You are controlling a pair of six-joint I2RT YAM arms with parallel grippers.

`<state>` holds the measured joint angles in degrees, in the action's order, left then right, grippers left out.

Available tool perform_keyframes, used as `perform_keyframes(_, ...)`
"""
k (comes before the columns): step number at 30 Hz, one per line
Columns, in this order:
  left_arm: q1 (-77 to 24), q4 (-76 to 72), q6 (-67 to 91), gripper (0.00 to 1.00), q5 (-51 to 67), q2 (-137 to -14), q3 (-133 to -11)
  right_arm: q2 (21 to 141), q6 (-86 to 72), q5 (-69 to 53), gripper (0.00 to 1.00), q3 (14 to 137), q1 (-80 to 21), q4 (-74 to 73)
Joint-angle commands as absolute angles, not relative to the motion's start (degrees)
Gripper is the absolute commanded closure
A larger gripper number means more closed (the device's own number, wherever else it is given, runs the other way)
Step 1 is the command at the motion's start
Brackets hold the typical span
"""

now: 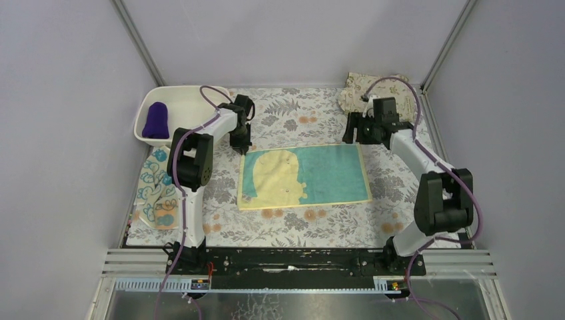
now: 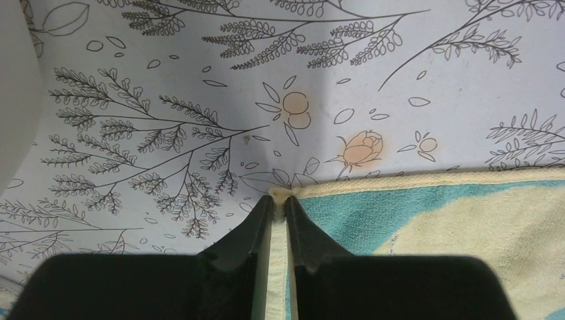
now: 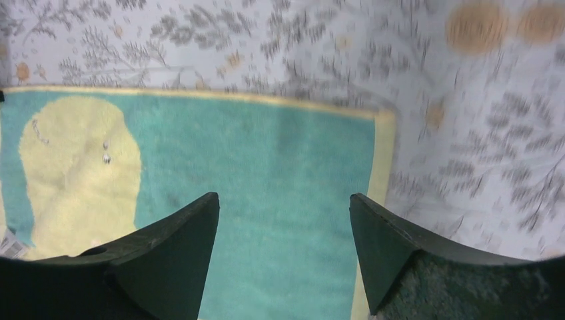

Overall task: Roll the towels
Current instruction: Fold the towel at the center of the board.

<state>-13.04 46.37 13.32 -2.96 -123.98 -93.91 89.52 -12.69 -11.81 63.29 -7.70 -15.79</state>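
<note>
A: At the centre of the table (image 1: 286, 227), spread flat: teal-and-yellow towel (image 1: 320, 175); far-left corner pinched in the left gripper (image 2: 278, 200), fingers clenched on the yellow hem; agreed?

B: Agreed, from the left wrist view; hem bunched at the fingertips, only cloth between them; right gripper (image 3: 284, 203) released, jaws wide, hovering over the far-right part of the same towel, touching nothing visible; that wrist view blurred.

A: Handling, as a judgement?

B: Probably light, soft and limp; no stiffness to keep a shape, so likely to sag and crease wherever lifted; looped pile, hence hardly slippery; not fragile. Best taken at the two far corners, one gripper per corner, to turn an even edge over for the roll; a single-corner pull likely to skew it.

A: Count of each?

B: Towels, three: the spread one; one purple towel (image 1: 156, 120), seemingly rolled, inside the white tub (image 1: 174, 93) at far left; one pale towel with teal swirls (image 1: 154, 190), not rolled, at the left edge beside the left arm. Tubs, one; beige leaf-printed cloth (image 1: 363, 87), one, at the far right corner, no part of the task; grippers, two.
</note>
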Motion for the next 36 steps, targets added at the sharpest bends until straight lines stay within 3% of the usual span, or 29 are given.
perform_keyframes(1,-12.57,47.02,11.87,0.93,-4.92,-129.09,-92.84,98.24,-1.79,-14.73,0.22,75.64,-6.64,-22.33)
perform_keyframes(7,-12.73,47.31,11.61,1.0,-7.08,-129.37,-93.55,108.1,9.7,-17.29,0.32,86.57,-3.7,-30.82)
perform_keyframes(17,-12.82,48.1,11.6,1.0,-8.92,-129.57,-94.79,119.65,20.21,-14.77,0.52,98.25,-3.09,-40.12)
perform_keyframes(36,-13.35,48.32,11.36,1.0,-9.71,-129.96,-94.92,126.96,23.86,-12.82,0.56,100.15,-4.38,-41.65)
